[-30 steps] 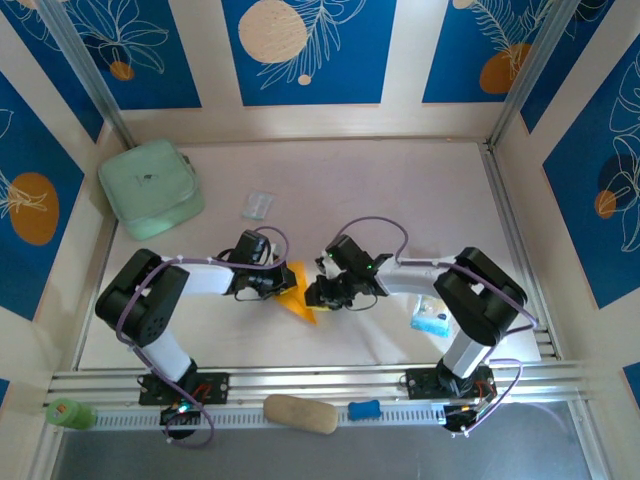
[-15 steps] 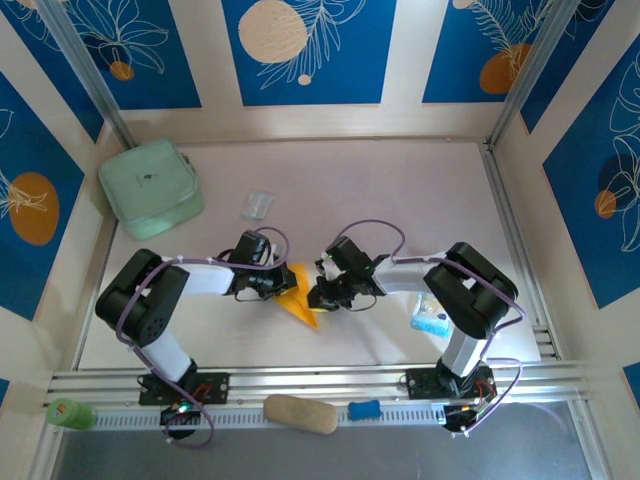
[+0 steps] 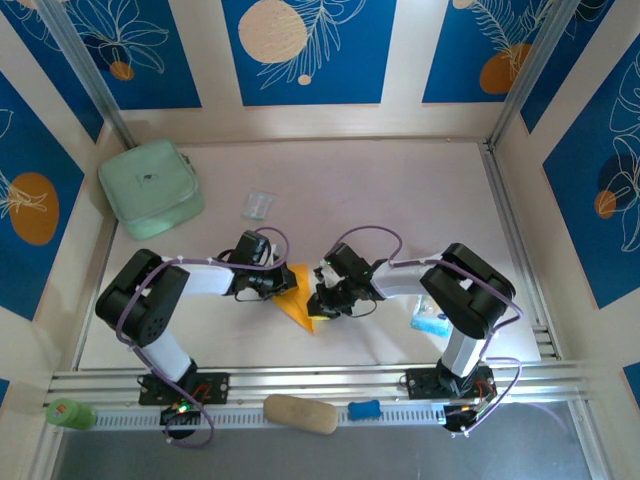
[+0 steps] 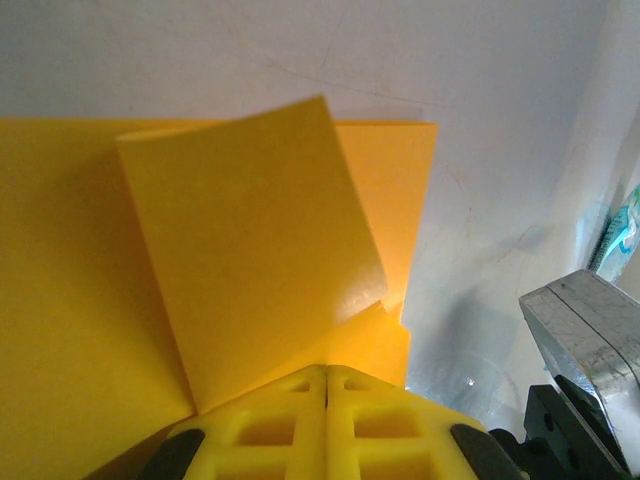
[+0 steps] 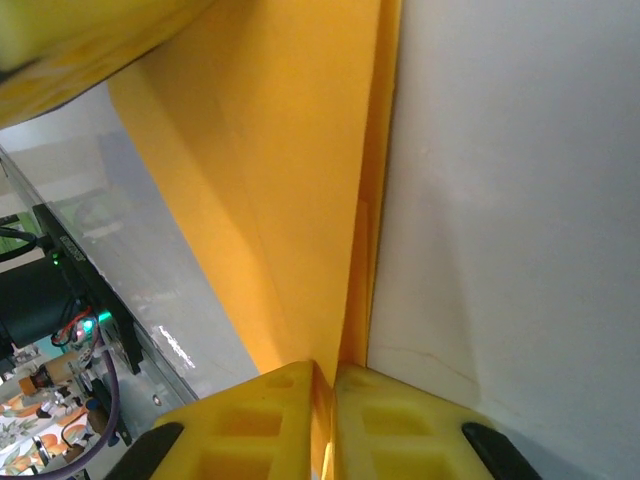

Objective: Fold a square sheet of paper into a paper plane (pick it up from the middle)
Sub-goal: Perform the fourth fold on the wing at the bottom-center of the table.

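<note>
Right gripper [image 5: 325, 378] pinches the plain orange-yellow paper [image 5: 290, 180].

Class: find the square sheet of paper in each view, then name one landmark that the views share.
Top external: square sheet of paper low in the picture, near the middle.
Left wrist: across the left and middle, one flap lifted.
Right wrist: a band from top to bottom centre.
Shared landmark: the pale table.
</note>
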`<state>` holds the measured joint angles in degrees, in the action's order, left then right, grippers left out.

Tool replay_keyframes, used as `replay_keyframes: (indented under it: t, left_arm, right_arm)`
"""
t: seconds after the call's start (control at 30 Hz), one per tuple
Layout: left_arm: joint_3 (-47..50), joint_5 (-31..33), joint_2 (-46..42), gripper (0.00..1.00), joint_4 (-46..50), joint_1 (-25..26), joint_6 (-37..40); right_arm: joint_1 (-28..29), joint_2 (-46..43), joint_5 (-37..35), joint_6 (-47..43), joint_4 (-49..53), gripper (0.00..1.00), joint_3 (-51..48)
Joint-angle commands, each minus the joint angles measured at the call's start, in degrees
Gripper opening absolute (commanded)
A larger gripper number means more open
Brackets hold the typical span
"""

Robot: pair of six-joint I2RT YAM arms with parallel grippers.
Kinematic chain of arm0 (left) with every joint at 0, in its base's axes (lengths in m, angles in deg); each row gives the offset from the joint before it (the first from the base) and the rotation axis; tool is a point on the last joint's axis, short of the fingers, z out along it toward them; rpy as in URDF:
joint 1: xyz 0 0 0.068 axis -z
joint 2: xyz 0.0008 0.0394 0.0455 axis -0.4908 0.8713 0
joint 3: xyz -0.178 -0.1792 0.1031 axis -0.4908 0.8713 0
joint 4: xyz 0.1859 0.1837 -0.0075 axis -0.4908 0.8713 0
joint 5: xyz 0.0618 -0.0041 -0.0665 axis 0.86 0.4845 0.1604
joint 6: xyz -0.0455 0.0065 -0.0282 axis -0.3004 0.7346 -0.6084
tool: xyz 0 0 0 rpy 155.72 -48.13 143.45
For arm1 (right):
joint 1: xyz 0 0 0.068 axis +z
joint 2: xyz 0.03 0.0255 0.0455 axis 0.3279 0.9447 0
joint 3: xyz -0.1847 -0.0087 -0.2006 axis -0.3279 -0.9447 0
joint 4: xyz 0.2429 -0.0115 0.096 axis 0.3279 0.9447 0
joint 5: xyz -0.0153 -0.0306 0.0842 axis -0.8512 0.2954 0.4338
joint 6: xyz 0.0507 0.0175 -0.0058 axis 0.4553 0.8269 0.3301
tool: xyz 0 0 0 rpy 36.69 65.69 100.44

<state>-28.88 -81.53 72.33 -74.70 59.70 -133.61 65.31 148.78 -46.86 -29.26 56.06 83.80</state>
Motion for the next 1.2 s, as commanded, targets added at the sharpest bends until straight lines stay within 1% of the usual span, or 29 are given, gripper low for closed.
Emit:
replay_keyframes:
  t: [0.0,0.07,0.17,0.23,0.43,0.47,0.57,0.7,0.77,0.83,0.9,1.07,1.17]
  left_arm:
    - [0.79,1.05,0.29,0.05,0.09,0.28,0.24]
    - [0.80,1.02,0.28,0.05,0.09,0.24,0.28]
    - [0.95,1.20,0.08,0.05,0.01,0.28,0.15]
    - [0.99,1.35,-0.02,0.05,0.06,0.28,0.15]
    - [0.18,2.11,0.13,0.04,1.65,0.24,0.68]
    - [0.12,2.16,0.19,0.04,1.74,0.25,0.68]
    - [0.25,2.03,0.40,0.04,1.48,0.27,0.52]
    - [1.11,2.20,0.08,0.04,1.04,0.28,0.16]
    - [1.18,2.35,0.02,0.04,1.11,0.23,0.15]
    - [1.14,2.36,-0.15,0.04,1.22,0.28,0.22]
    - [1.09,2.34,-0.30,0.04,1.43,0.22,0.24]
    - [1.23,2.34,-0.37,0.04,1.39,0.28,0.15]
    - [1.38,2.49,-0.64,0.04,1.40,0.27,0.15]
  right_arm:
    - [0.67,-1.31,0.35,-0.56,4.27,0.15,-0.35]
    - [0.91,-1.21,1.04,-0.89,3.84,0.09,-0.56]
    - [1.13,-1.12,1.24,-0.64,3.27,0.07,-1.44]
    - [1.11,-0.98,1.63,-0.58,3.16,0.07,-1.89]
    - [1.28,-3.81,1.10,-0.37,3.74,0.14,-2.52]
    - [1.36,-4.09,1.50,-0.63,3.79,0.13,-2.44]
    - [1.66,-3.50,2.86,-1.02,3.39,0.08,-2.57]
    - [2.49,-1.20,4.96,-1.21,2.89,0.08,-2.80]
    - [2.78,-0.55,4.73,-1.23,3.03,0.08,-3.02]
    - [2.78,-0.61,4.08,-1.19,3.53,0.11,-3.15]
    - [2.73,-1.37,3.45,-1.35,4.16,0.12,-3.17]
    - [2.95,-2.39,3.79,-1.91,4.78,0.12,-2.90]
    - [3.13,-0.81,4.55,-2.28,4.87,0.10,-3.04]
